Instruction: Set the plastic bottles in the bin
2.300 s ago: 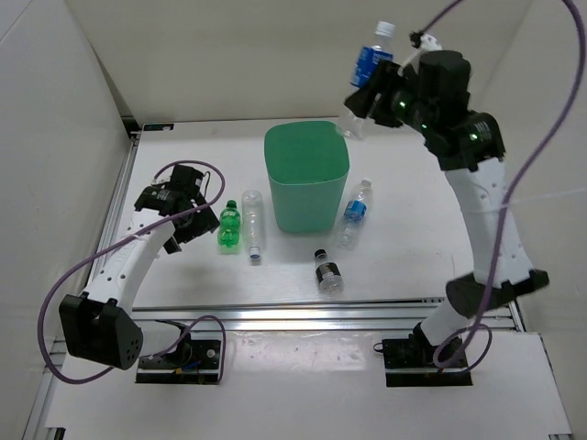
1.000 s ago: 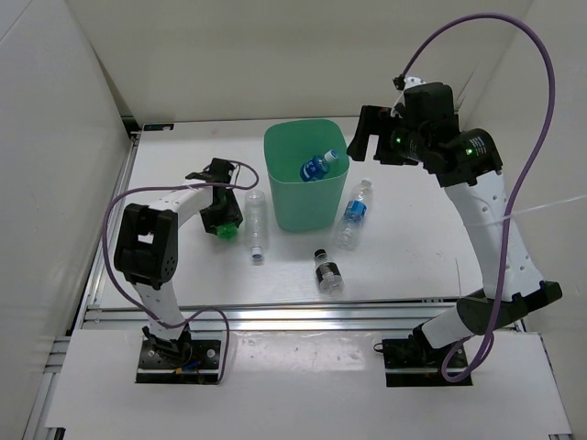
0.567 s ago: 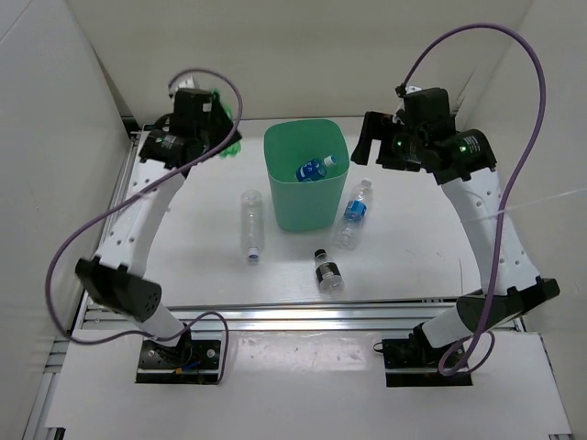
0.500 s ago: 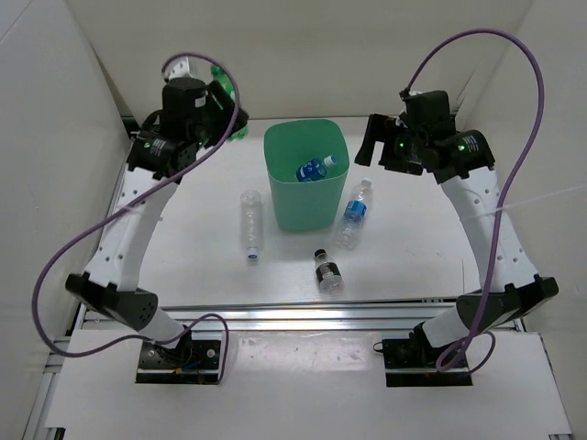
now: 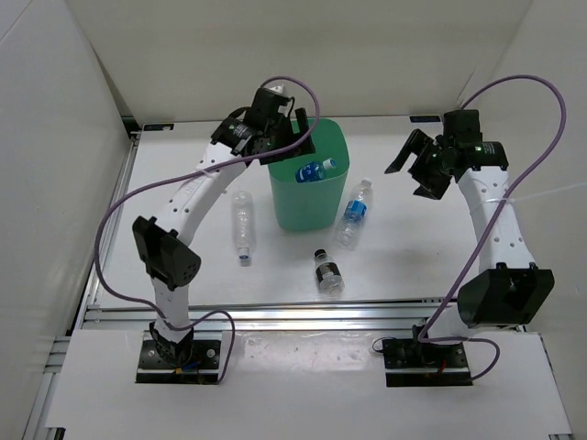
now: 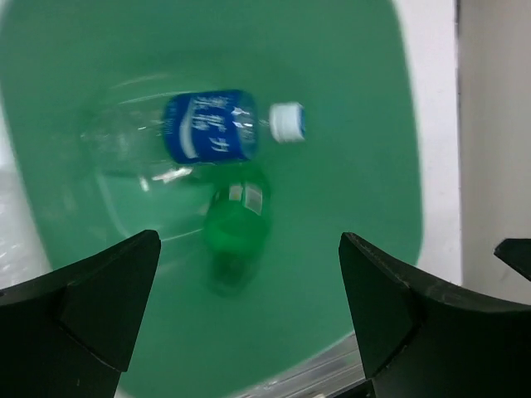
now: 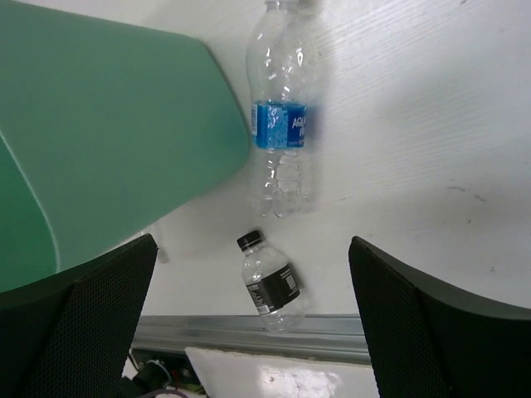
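Note:
The mint-green bin (image 5: 308, 207) stands mid-table. My left gripper (image 5: 281, 137) hovers over its left rim, open and holding nothing. Looking down inside the bin (image 6: 357, 99), the left wrist view shows a blue-labelled bottle (image 6: 207, 126) and a blurred green bottle (image 6: 237, 229) below the open left gripper (image 6: 249, 319). My right gripper (image 5: 417, 165) hangs open to the right of the bin. On the table lie a plain clear bottle (image 5: 242, 225), a second blue-labelled bottle (image 5: 355, 213) and a short dark-labelled bottle (image 5: 326, 272). The last two, the blue-labelled bottle (image 7: 282, 124) and the dark-labelled bottle (image 7: 270, 282), also lie beneath the right gripper (image 7: 253, 332).
White walls enclose the table on the left, back and right. A metal rail (image 5: 303, 316) runs along the table's near edge, close to the short bottle. The bin's outer wall (image 7: 108, 141) fills the left of the right wrist view.
My left arm lifted the green bottle off the table, swung it over the bin and opened; the bottle is now inside. My right arm drew back to the right of the bin.

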